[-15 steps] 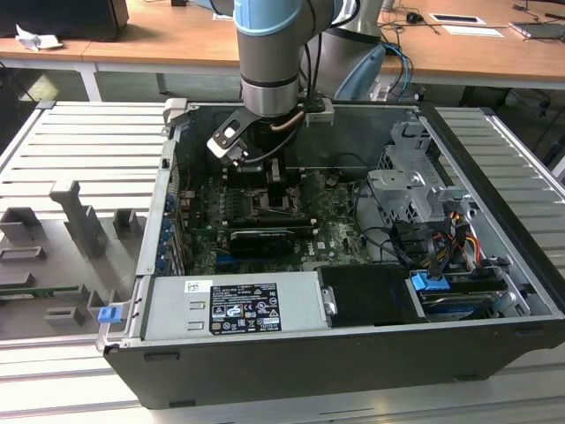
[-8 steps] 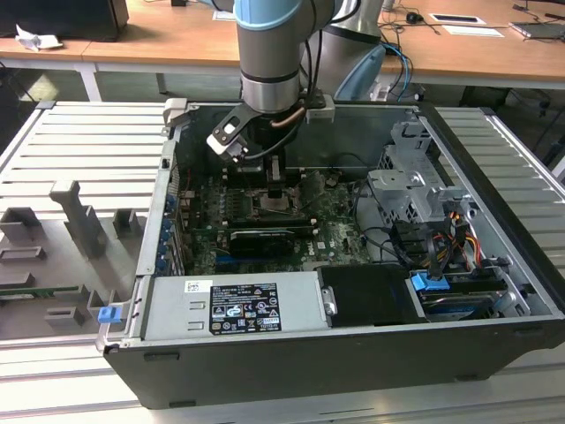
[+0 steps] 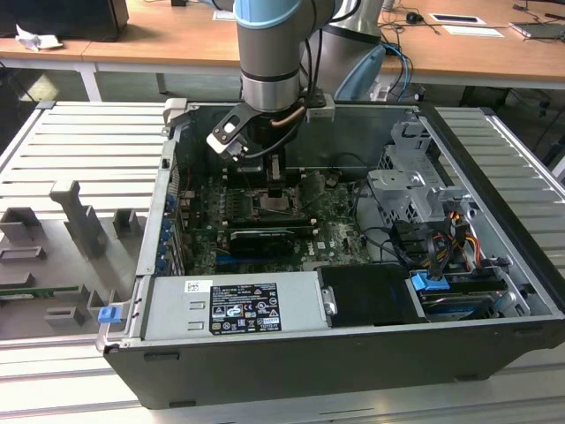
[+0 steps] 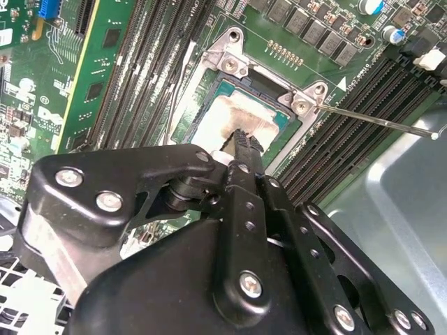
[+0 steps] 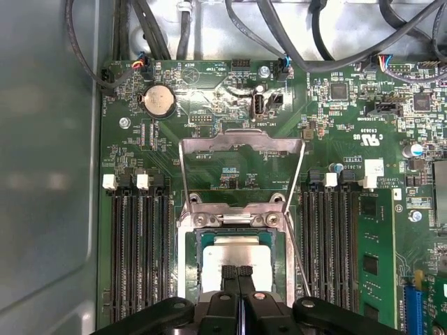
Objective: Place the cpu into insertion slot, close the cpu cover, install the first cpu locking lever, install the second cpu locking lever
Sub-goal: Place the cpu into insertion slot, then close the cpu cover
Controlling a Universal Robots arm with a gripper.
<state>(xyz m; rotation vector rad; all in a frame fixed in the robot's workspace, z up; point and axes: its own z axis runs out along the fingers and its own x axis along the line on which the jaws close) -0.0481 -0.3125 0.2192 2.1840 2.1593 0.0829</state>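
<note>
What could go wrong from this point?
The shut black hand appears to touch the pale silvery square cpu lying in the black square insertion slot; sideways pressure might shift the chip. The thin silvery metal cpu cover frame stands raised just beyond, where the hand might knock it.

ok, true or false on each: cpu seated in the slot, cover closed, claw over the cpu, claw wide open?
1. The cpu lies in the insertion slot. True.
2. The cpu cover is closed over the cpu. False: it stands open, hinged back off the slot.
3. The claw is right over the cpu's top. True; contact can't be told.
4. The claw is wide open. False: its fingers are together.
</note>
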